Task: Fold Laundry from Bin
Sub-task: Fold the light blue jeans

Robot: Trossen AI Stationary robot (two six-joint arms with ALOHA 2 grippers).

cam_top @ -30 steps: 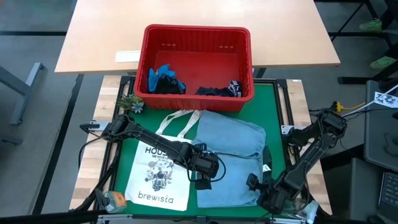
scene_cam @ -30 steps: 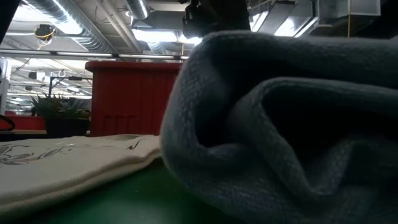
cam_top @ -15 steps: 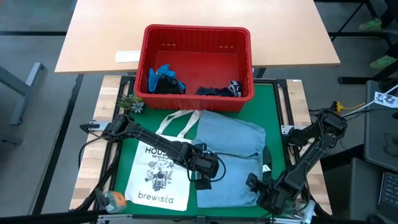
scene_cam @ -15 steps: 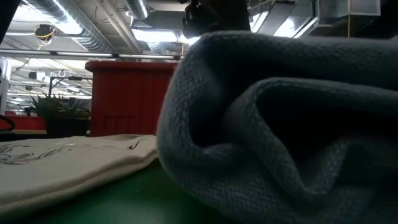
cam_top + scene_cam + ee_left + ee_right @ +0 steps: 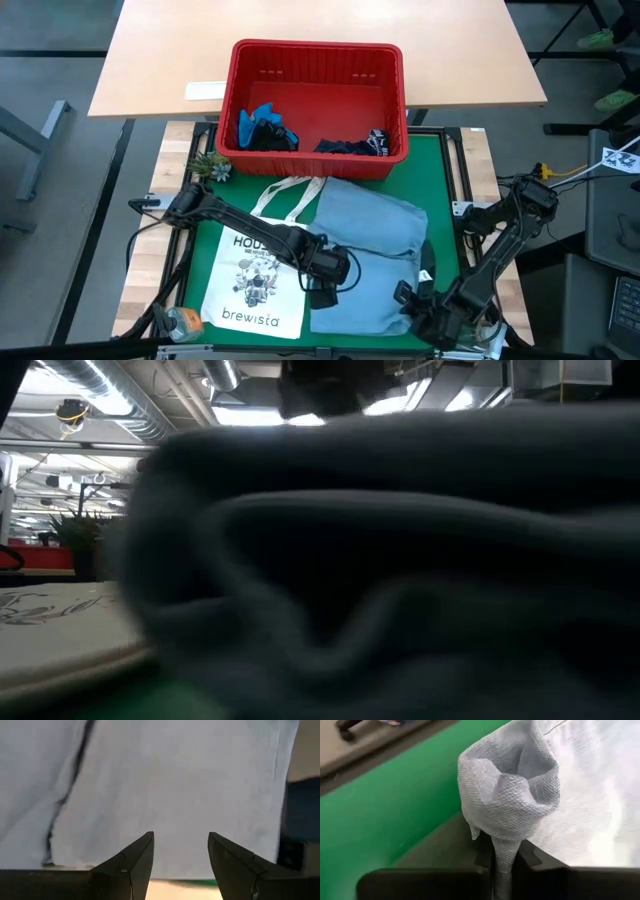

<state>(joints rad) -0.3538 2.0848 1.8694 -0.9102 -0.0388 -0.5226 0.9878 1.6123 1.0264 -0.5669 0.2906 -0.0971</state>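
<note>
From above, we are seeing the light blue denim shirt [image 5: 368, 255] lying on the green counter [image 5: 440, 190] just in front of the red bin [image 5: 318, 58]. The left claw [image 5: 318, 283] is hovering spread at its left edge; the right claw [image 5: 418, 312] is working the near right corner.

At counter height, slumped cloth is filling the view: soft, limp, likely to sag.

Past the left wrist, both prongs are standing apart over flat denim.

Past the right wrist, the claw is pinching a puckered corner; corners and hems are looking the surest hold.

Probably a lab or workshop: exposed ceiling ducts [image 5: 150, 405], strip lights overhead.
</note>
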